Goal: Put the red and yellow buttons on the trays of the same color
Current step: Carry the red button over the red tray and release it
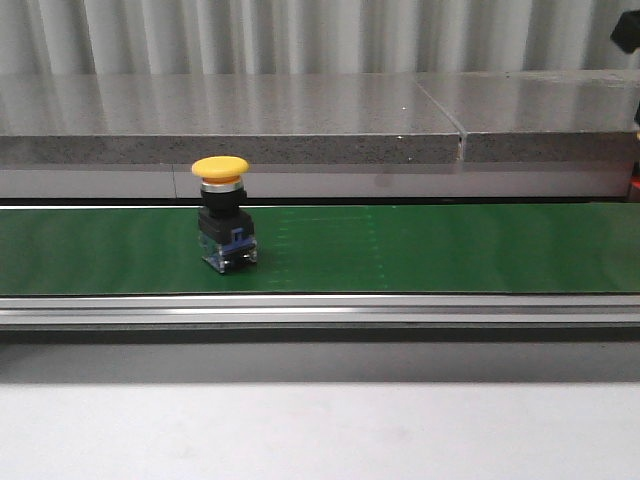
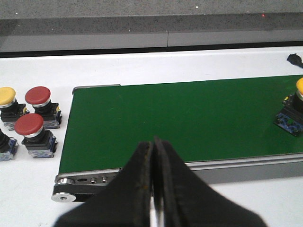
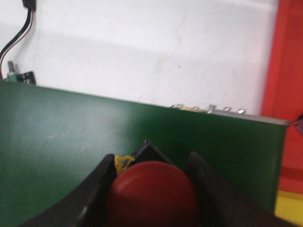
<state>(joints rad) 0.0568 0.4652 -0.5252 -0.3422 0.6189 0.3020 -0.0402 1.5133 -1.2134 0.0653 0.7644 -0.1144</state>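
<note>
Button (image 3: pixel 151 191) with a red cap is pinched between the right gripper's (image 3: pixel 154 189) fingers (image 3: pixel 102 187), above the green belt (image 3: pixel 57 137) near its end. A red tray (image 3: pixel 289 90) is seen just past that belt end, with a yellow tray (image 3: pixel 289 208) touching it at one side; what they contain cannot be told, since only their edges are in view. The left gripper (image 2: pixel 154 156) is pressed together with nothing between its fingers, held over the near edge of the belt at its other end. A yellow button (image 1: pixel 224 212) stands upright on the belt, well apart from the left gripper. Off the belt, on the white table (image 2: pixel 189 61), two red buttons (image 2: pixel 39 100) (image 2: pixel 31 131) and another yellow one (image 2: pixel 8 100) are grouped just beside one another
</note>
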